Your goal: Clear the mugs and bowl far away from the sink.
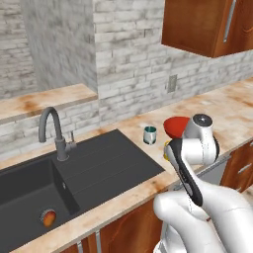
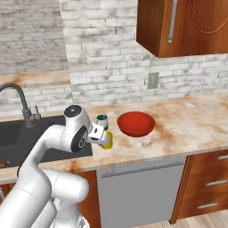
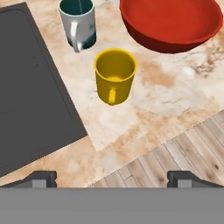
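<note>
Item 1, sink (image 1: pixel 74 173): we record a black basin with a flat drainboard set into the tabletop (image 2: pixel 191 120), a grey gooseneck tap (image 1: pixel 52 129) at its rear edge. We take it as the landmark for what follows.

Item 2, yellow mug (image 3: pixel 114 75): upright on the tabletop, just beside the drainboard's outer edge, near the front lip, handle turned toward the hand camera.

Item 3, teal mug (image 3: pixel 78 22): upright, pale outside and teal within, just beside the same drainboard edge, behind the yellow mug and apart from it.

Item 4, bowl (image 2: pixel 136 123): red, glossy, upright on the tabletop, farther from the sink than either mug and touching neither.

Item 5, pincer (image 3: pixel 113 177): we find its jaws spread wide and holding nothing, poised above the tabletop's front edge, on the near side of the yellow mug from the sink's drainboard corner.
</note>
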